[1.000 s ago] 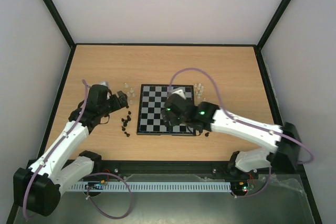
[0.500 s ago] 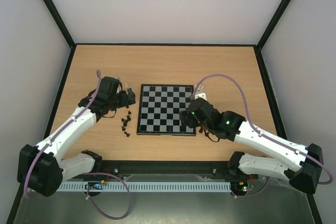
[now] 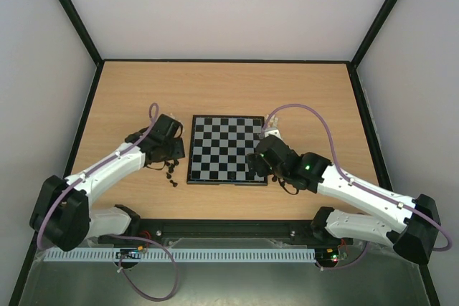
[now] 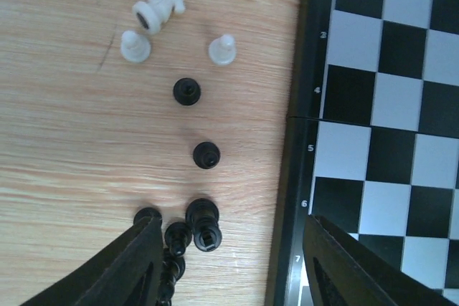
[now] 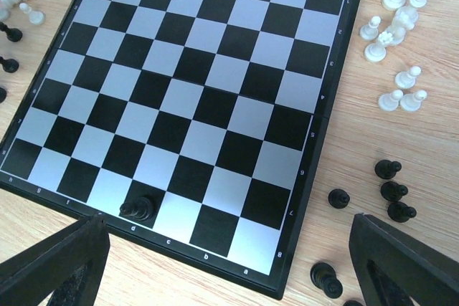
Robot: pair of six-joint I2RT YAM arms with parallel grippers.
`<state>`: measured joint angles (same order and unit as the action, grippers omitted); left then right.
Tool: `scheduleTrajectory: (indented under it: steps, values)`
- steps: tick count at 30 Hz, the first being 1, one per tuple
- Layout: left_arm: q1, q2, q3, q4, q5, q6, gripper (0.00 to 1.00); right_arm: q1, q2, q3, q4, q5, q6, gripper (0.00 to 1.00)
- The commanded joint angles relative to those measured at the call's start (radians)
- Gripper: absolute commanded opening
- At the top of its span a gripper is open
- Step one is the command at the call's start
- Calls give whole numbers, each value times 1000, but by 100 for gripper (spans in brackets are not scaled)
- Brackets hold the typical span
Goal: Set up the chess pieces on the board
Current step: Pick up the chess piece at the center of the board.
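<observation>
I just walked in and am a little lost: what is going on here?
Two robot arms are setting up a chess set. The board holds only one black piece, in the row nearest the arms. The left arm's fingers stand open over a cluster of black pieces beside the board. The right arm's fingers are open and empty above the board's near right corner. Whitish pieces wait off the board.

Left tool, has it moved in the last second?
Yes. The left tool has shifted right, closer to the left rim of the board, and is now above the black pieces lying beside it.
</observation>
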<state>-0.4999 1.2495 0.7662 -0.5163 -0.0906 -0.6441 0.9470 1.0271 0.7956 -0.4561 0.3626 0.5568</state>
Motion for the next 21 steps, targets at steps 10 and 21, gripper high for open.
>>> scheduleTrajectory:
  steps: [10,21]
  values:
    - [-61,66,0,-61,-141,-69,41,-5,3,-17,12,-11,-18,91]
    - [-65,124,-35,-3,-132,-59,34,-5,18,-17,8,-4,-17,91]
